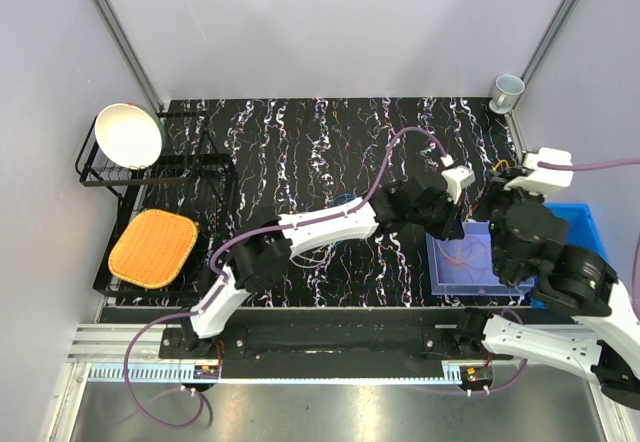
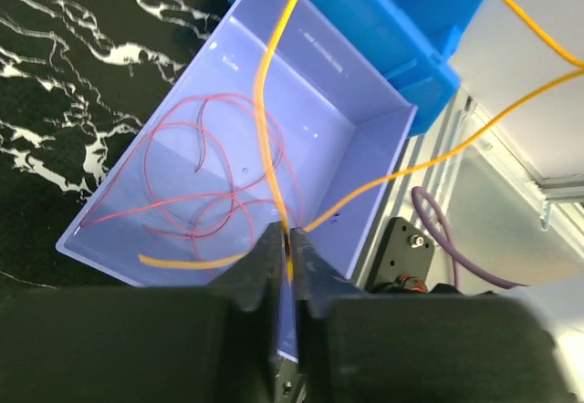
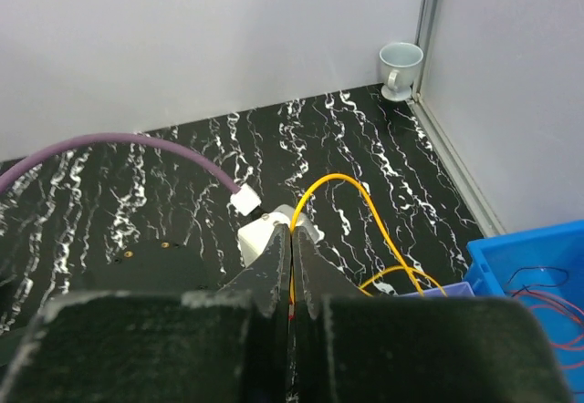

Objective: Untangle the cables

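My left gripper (image 2: 289, 239) is shut on a thin yellow cable (image 2: 265, 102) just above a lavender tray (image 2: 365, 157). Thin red wires (image 2: 214, 161) lie looped in the tray, and one end of the yellow cable (image 2: 182, 262) sticks out in the air above it. My right gripper (image 3: 292, 239) is shut on the same yellow cable (image 3: 365, 193), which arcs up and over towards the tray. In the top view the left gripper (image 1: 462, 227) hangs over the tray (image 1: 440, 277) and the right gripper (image 1: 503, 202) is close beside it.
A blue bin (image 1: 582, 224) stands right of the tray, and red wires show in it in the right wrist view (image 3: 538, 280). A mug (image 1: 507, 90) stands at the back right corner. A dish rack (image 1: 205, 177) with a white bowl (image 1: 128, 134) and an orange mat (image 1: 153, 247) is at the left.
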